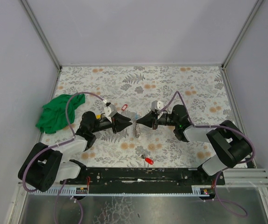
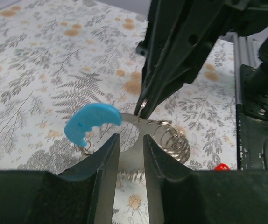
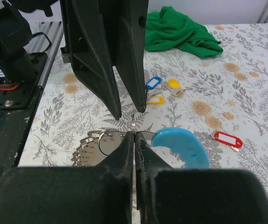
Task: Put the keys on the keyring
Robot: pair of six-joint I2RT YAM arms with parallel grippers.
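Top external: floral table (image 1: 180,88) with keyring (image 1: 137,129), pale grey walls (image 1: 138,28).

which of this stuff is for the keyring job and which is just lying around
For the job:
- keyring, with its light-blue arc
- red-tagged key
- blue-tagged key
- yellow-tagged keys

Just lying about:
- green cloth

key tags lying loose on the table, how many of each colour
red tags: 2
yellow tags: 2
blue tag: 1
total: 5
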